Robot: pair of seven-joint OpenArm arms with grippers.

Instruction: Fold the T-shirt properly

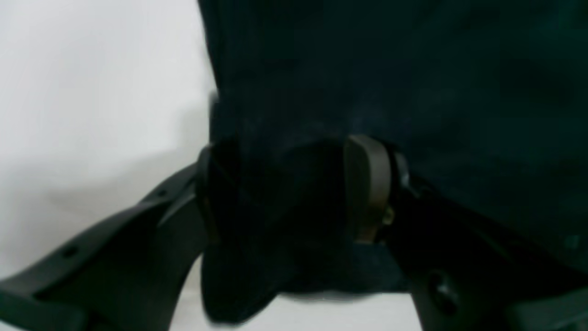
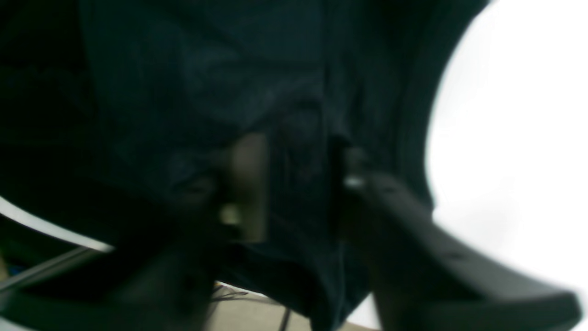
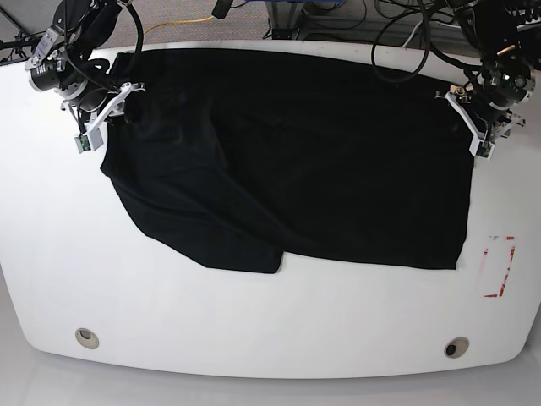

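The black T-shirt [image 3: 296, 161] lies spread over the white table [image 3: 254, 321], its lower left part folded over in a diagonal flap. At the shirt's right edge in the base view, my left gripper [image 3: 473, 114] is part open over the cloth. In the left wrist view the T-shirt [image 1: 367, 69] lies beneath the parted fingers of the left gripper [image 1: 285, 193]. My right gripper [image 3: 114, 106] is at the shirt's upper left corner. The blurred right wrist view shows the right gripper [image 2: 303, 184] closing above the T-shirt [image 2: 206, 69].
A red rectangular marking [image 3: 499, 266] sits on the table near its right edge. Two round grommets [image 3: 85, 337] [image 3: 456, 348] lie near the front edge. Cables [image 3: 338, 17] run behind the table's far edge.
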